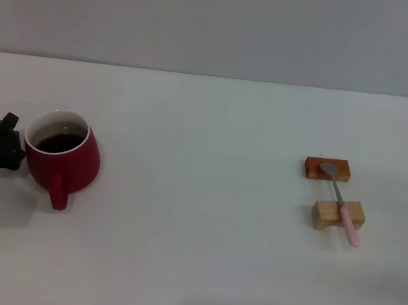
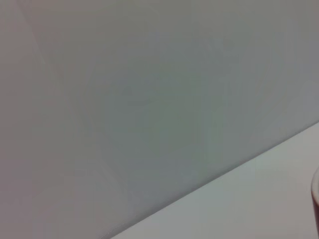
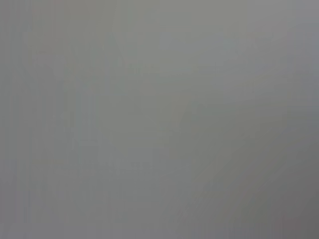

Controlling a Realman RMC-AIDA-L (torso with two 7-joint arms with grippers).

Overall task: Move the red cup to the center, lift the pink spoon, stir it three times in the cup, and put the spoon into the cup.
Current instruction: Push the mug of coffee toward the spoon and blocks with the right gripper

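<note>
Red cup (image 1: 62, 154) mostly outside wrist views

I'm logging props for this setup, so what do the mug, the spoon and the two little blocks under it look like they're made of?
The red cup looks like glazed ceramic: glossy dark red outside, white inside, holding dark liquid. The pink spoon seems to have a grey metal bowl and neck, with a pale pink handle, probably plastic. The darker block and lighter block look like wood, one reddish brown, one pale.
</note>
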